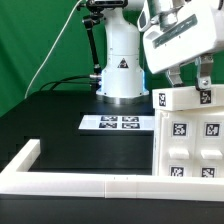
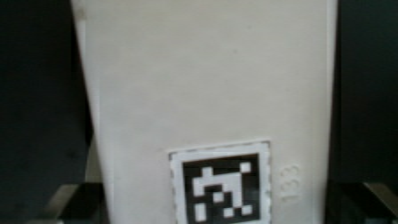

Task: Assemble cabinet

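A white cabinet panel with a tag at each end sits on top of the white cabinet body at the exterior view's right. My gripper comes down on it from above, one finger on each side, and is shut on the panel. In the wrist view the panel fills the middle, with one tag low on its face. My gripper straddles it there, and the fingertips show at both of the panel's long edges. The cabinet body carries several tags on its front.
The marker board lies flat on the black table in front of the arm's base. A long white rail frame borders the table's near edge and turns back at the exterior view's left. A green backdrop stands behind.
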### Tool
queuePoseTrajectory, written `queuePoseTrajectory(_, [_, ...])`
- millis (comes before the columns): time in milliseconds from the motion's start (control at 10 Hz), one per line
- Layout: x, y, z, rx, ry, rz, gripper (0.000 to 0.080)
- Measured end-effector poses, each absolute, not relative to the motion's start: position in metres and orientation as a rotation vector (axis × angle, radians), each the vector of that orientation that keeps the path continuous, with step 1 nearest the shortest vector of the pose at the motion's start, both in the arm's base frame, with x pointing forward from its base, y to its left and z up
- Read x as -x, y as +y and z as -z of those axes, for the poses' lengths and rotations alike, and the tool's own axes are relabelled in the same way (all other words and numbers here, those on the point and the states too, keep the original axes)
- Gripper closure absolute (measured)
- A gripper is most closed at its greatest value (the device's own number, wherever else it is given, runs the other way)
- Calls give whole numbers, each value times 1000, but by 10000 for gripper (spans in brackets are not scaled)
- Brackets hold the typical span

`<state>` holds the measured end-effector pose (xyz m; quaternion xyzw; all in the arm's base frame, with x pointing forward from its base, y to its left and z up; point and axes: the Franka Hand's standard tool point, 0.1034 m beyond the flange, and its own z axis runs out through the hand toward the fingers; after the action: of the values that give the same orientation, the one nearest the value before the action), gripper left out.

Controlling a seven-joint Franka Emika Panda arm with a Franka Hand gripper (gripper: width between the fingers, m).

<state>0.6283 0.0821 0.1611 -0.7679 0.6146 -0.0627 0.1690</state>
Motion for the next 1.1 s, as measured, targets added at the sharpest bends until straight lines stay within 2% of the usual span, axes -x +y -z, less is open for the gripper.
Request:
queuePoseTrajectory(500, [-629, 83, -162, 1882, 2027, 93, 236])
queuePoseTrajectory(1100, [-628, 83, -161, 1215, 2453, -86, 236])
